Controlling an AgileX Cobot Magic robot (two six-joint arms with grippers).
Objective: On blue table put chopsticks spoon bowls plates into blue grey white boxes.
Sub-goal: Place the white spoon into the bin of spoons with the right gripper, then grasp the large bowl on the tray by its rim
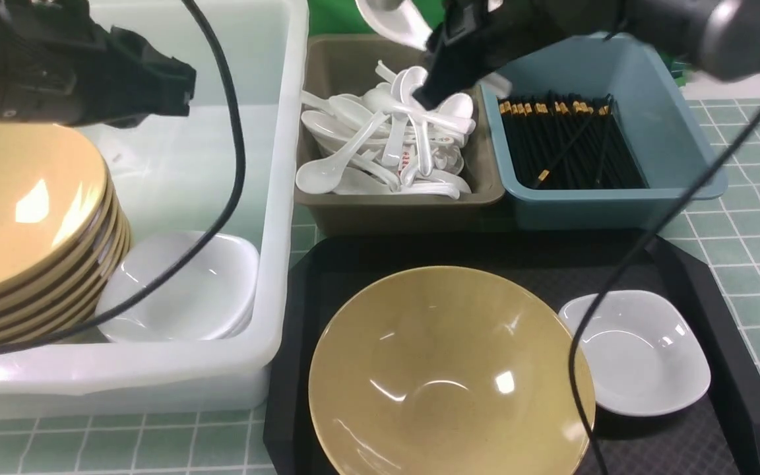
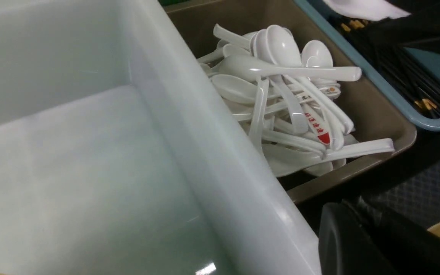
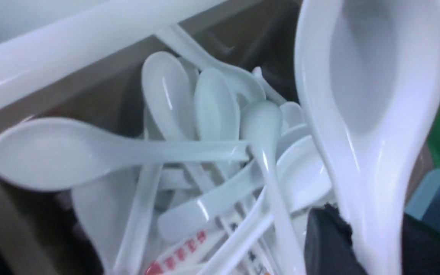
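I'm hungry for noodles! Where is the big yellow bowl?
In the front view, the big yellow bowl sits low and centre on the black tray, with the small white dish just to its right.

Bright overhead light glares on the tan bowl [image 1: 451, 373] (front view sharp); the nearest spoon [image 3: 372, 126] seems blurred.

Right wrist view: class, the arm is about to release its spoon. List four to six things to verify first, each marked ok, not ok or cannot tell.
1. Grip: right fingers hold spoon: ok.
2. Aim: spoon above grey box: ok.
3. Room: spoon pile sits within the box: ok.
4. Other arm: left fingers over white box, away: ok.
5. Snag: cable clear of bowl: cannot tell.
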